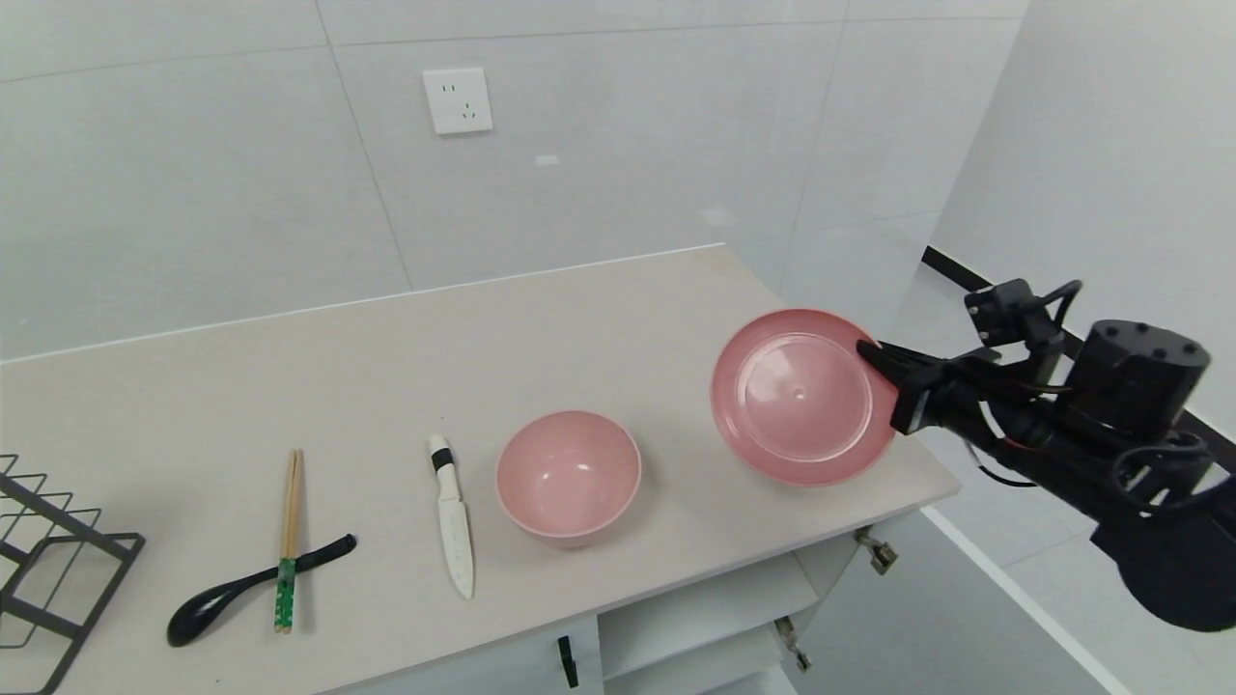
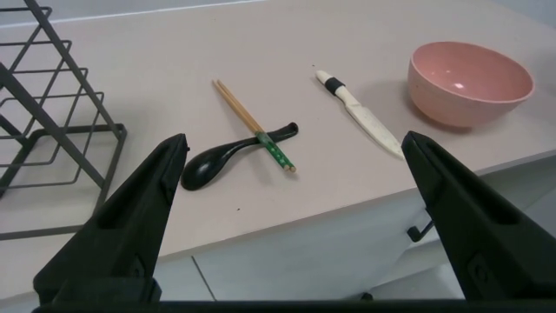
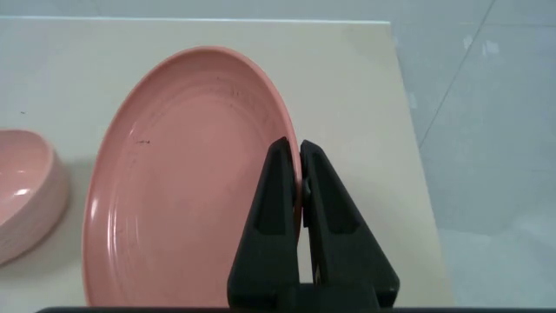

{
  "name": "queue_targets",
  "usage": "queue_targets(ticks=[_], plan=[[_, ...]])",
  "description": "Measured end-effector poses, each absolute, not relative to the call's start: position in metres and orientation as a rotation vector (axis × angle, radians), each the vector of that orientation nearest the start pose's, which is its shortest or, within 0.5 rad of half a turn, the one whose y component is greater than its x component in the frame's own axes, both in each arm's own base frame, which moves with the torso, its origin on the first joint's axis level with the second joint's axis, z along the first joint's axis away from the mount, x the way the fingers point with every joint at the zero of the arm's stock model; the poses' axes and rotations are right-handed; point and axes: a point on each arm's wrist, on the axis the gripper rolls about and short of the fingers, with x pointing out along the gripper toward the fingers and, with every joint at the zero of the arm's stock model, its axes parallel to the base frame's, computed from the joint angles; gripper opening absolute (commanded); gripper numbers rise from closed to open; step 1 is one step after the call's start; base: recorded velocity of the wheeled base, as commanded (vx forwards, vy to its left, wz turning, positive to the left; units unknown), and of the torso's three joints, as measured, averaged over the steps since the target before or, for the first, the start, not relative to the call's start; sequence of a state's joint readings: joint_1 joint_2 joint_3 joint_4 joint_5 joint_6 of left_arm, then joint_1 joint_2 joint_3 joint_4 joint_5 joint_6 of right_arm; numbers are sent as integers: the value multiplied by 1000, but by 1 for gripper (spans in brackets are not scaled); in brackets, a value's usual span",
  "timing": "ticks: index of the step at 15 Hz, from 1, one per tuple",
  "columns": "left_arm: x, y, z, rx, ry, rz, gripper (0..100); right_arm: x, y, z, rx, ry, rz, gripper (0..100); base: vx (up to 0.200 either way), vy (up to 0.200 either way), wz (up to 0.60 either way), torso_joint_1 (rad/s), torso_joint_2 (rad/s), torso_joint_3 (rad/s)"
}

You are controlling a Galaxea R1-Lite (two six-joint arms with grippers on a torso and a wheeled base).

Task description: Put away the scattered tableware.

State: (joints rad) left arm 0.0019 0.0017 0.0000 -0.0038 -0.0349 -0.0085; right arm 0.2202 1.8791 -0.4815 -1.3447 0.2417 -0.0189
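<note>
Along the counter (image 1: 599,309), left to right: the dish rack (image 1: 60,548) at the left edge, chopsticks (image 1: 288,531) lying across the spoon (image 1: 246,584), knife (image 1: 454,521), bowl (image 1: 568,483), then the plate (image 1: 797,401) rightmost, farther back than the bowl.

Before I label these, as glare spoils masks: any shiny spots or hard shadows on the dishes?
Head view: small glints inside the bowl and on the plate, shadows soft. Left wrist view: soft shadow by the spoon. Right wrist view: plate evenly lit.
</note>
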Motion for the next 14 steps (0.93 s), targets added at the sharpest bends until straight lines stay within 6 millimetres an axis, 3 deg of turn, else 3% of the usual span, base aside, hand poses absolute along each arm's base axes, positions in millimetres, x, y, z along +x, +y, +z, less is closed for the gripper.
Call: queue_targets(ticks=[3, 6, 8, 10, 12, 14], plan=[[-23, -1, 79, -5, -33, -47, 100, 246, 56, 128, -6, 52, 445, 0, 0, 0, 0, 0, 0, 0], [-24, -1, 94, -8, -177, -57, 100, 210, 45, 126, -2, 63, 429, 0, 0, 0, 0, 0, 0, 0], [-25, -2, 96, -31, -198, -108, 100, 200, 42, 127, -1, 57, 422, 0, 0, 0, 0, 0, 0, 0], [-27, -6, 99, -29, -194, -281, 100, 194, 39, 128, -1, 50, 417, 0, 0, 0, 0, 0, 0, 0], [-30, -8, 116, -19, -209, -372, 100, 189, 35, 132, -1, 31, 402, 0, 0, 0, 0, 0, 0, 0], [-28, -9, 150, -5, -224, -439, 100, 188, 33, 140, -6, -15, 393, 0, 0, 0, 0, 0, 0, 0]])
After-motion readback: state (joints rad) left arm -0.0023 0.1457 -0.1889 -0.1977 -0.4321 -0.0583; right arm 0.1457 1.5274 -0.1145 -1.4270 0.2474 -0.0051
